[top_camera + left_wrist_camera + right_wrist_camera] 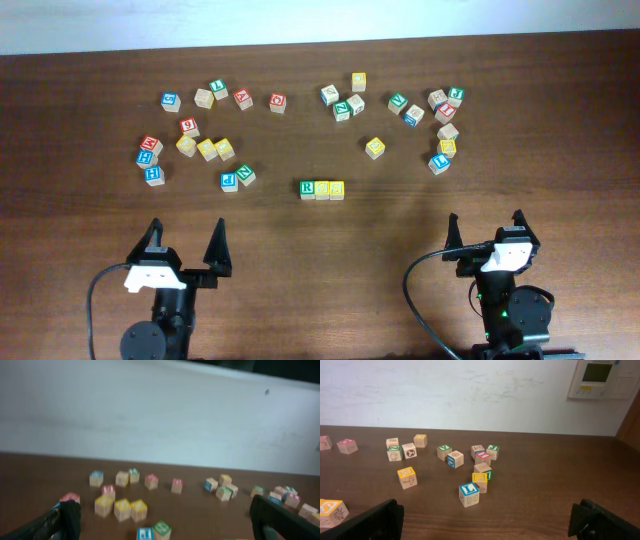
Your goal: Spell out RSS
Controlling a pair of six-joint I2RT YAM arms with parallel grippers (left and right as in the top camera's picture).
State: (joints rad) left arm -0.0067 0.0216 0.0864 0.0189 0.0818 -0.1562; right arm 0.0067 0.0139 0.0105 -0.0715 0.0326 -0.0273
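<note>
In the overhead view three cubes stand side by side in a row at the table's middle: a green-bordered R cube [307,188], then two yellow-faced cubes [322,189] [337,188], touching each other. My left gripper [186,252] is open and empty at the front left, well short of the row. My right gripper [485,232] is open and empty at the front right. In the right wrist view a yellow-faced cube [330,511] shows at the far left edge. The row is not seen in the left wrist view, where the open fingers [160,520] frame scattered cubes.
Several loose letter cubes lie scattered across the back left [205,149] and back right [440,163]. A green N cube [245,175] and a blue cube [229,181] sit left of the row. A lone yellow cube [374,147] sits behind it. A blue L cube [469,494] is nearest my right gripper.
</note>
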